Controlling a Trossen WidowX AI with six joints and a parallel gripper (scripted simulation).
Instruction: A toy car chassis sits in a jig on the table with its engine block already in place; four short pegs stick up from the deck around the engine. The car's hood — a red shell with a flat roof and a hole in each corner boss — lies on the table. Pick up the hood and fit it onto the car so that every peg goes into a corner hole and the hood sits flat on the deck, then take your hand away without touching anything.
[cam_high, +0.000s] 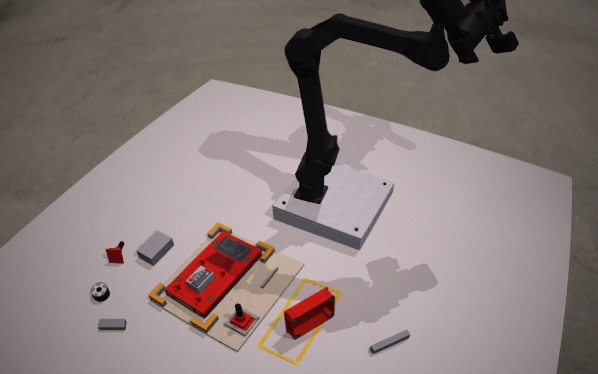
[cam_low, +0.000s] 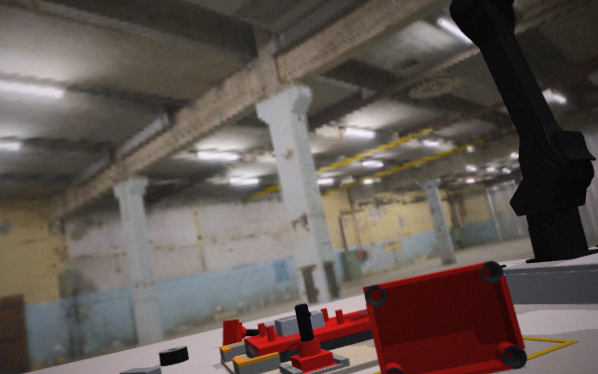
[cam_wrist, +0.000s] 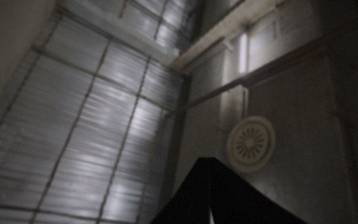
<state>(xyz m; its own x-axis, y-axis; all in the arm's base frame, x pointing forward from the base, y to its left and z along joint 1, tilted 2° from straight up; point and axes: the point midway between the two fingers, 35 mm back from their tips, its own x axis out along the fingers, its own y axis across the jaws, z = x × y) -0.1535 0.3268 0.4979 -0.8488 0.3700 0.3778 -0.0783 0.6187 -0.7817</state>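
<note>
Gripper (cam_high: 500, 37), a black parallel-jaw unit at the upper right of the top view, is raised high above the white table (cam_high: 475, 240) and carries nothing; its fingers are closed together, which the wrist view confirms, showing them as one dark wedge against the ceiling.

The red hood shell with dark-ringed corner holes (cam_high: 309, 313) lies lower centre in the top view, inside a yellow outlined rectangle (cam_high: 272, 348). It rests tipped on one long side: the exterior view shows its hollow underside and corner bosses facing the camera. It is not yet grasped.

The red toy car chassis with a grey engine block (cam_high: 212, 277) sits in the orange-cornered jig (cam_high: 220, 229), left of the hood and well apart from it. A red-based post with a black handle (cam_high: 240, 318) stands between them.

Assessment of the step in hand, the approach and pick:
- Open the fingers fully before descending.
- Bring the wrist around to point down at the hood; it presently looks upward.
- Because the shell stands on edge, grip across the flat roof and open face, or expect to reorient it before fitting.
- Descend clear of the black-handled post.
</note>
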